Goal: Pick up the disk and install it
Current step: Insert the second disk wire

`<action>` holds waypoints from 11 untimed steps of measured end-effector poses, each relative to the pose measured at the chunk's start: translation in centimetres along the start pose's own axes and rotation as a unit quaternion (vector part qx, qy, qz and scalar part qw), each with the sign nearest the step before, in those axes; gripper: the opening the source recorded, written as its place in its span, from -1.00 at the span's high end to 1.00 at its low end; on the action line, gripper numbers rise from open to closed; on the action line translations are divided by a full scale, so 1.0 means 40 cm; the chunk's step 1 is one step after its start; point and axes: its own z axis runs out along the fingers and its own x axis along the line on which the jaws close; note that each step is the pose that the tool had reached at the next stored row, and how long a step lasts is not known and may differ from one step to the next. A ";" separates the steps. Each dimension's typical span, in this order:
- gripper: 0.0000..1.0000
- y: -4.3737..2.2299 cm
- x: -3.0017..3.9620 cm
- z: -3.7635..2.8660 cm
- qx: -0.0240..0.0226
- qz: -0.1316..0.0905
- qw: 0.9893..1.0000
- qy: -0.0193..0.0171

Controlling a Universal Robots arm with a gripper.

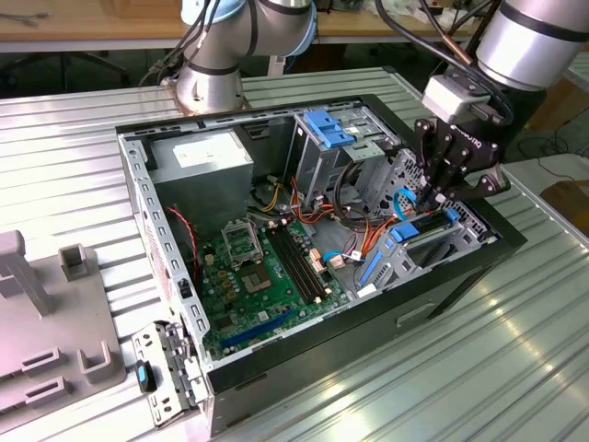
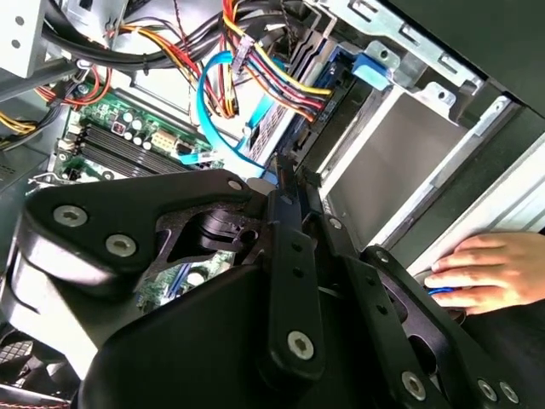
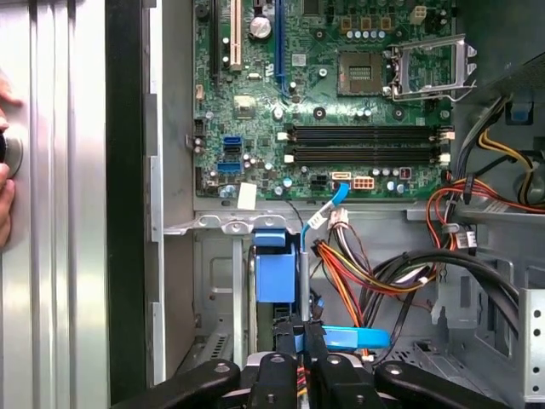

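Exterior view: gripper [image 1: 440,189] fingers closed on the blue cable's end beside the disk [image 1: 425,226], partly seated in drive bay [image 1: 451,241]; installation unfinished.

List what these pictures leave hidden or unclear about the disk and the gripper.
- Disk: in the exterior view the gripper and drive cage cover most of it; whether it is fully seated cannot be told.
- Gripper fingertips: in the first wrist view blue plastic blocks the contact.
- Hand: second wrist view, partly behind the gripper linkage.
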 end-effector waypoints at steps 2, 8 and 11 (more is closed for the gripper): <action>0.68 -0.006 0.000 0.002 0.001 0.000 1.000 0.000; 0.68 -0.025 0.005 0.009 0.002 -0.014 1.000 -0.002; 0.68 -0.025 0.014 0.015 0.002 -0.015 1.000 -0.006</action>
